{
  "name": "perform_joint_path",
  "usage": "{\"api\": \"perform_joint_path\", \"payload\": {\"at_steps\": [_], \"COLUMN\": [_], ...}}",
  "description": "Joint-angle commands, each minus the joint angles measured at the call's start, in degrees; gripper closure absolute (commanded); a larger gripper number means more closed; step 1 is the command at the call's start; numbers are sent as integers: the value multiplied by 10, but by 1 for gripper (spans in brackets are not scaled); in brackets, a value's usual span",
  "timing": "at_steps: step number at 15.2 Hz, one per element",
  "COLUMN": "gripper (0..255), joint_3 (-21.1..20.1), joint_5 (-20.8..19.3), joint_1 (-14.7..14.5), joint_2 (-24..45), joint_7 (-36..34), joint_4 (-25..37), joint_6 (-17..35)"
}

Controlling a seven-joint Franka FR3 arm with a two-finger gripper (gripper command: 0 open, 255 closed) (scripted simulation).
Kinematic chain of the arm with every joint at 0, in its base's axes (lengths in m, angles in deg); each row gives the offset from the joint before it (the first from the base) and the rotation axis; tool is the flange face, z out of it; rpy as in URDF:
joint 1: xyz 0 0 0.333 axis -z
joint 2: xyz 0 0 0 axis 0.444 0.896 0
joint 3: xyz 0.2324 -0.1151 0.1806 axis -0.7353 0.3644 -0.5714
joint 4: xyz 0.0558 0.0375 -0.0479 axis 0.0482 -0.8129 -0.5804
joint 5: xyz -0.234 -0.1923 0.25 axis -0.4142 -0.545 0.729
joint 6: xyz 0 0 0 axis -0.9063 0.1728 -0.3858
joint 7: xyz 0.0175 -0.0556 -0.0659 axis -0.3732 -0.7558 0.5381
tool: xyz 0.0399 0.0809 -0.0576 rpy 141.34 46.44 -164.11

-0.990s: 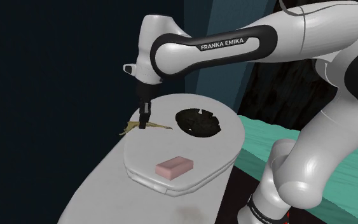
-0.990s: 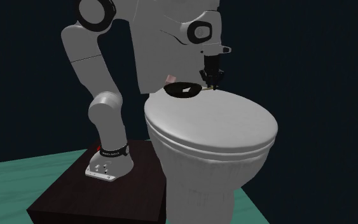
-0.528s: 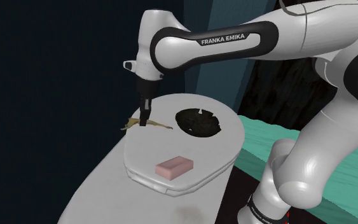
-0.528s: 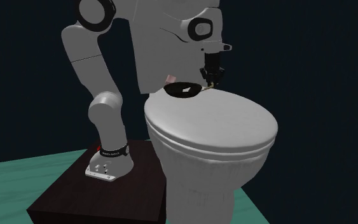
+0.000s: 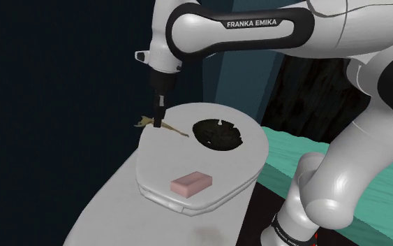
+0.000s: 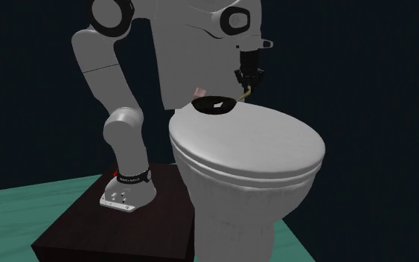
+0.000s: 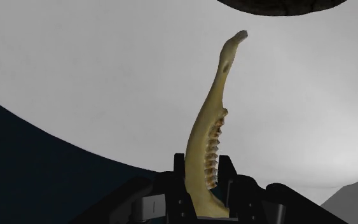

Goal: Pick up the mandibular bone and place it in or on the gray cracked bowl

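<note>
A yellowish jaw bone with a row of teeth [image 7: 213, 124] is clasped between my black fingers [image 7: 177, 184] and sticks out ahead of them. In the shoulder view the bone [image 5: 168, 128] hangs just above the white toilet lid [image 5: 209, 164], with my gripper [image 5: 158, 123] shut on it near the lid's far left edge. The dark cracked bowl [image 5: 219, 134] sits on the lid to the right of the gripper. In the second exterior view the gripper [image 6: 246, 83] holds the bone [image 6: 245, 94] a little above and right of the bowl [image 6: 216, 106].
A pink block [image 5: 191, 182] lies on the lid nearer the stand. The toilet bowl [image 6: 237, 201] stands on a green floor [image 6: 21, 216] beside the dark box [image 6: 118, 231] that carries the arm. Darkness surrounds the toilet.
My gripper has risen with the bone, which has come off the lid's edge and now hangs above it. The bowl and pink block stay put.
</note>
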Motion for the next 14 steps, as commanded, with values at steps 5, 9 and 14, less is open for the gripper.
{"api": "perform_joint_path", "payload": {"at_steps": [5, 9, 14], "gripper": [255, 255, 255], "joint_3": [1, 1, 19], "joint_5": [-1, -2, 3], "joint_1": [1, 1, 9], "joint_2": [4, 9, -49], "joint_7": [-1, -3, 24], "joint_4": [50, 87, 41], "joint_6": [-47, -78, -91]}}
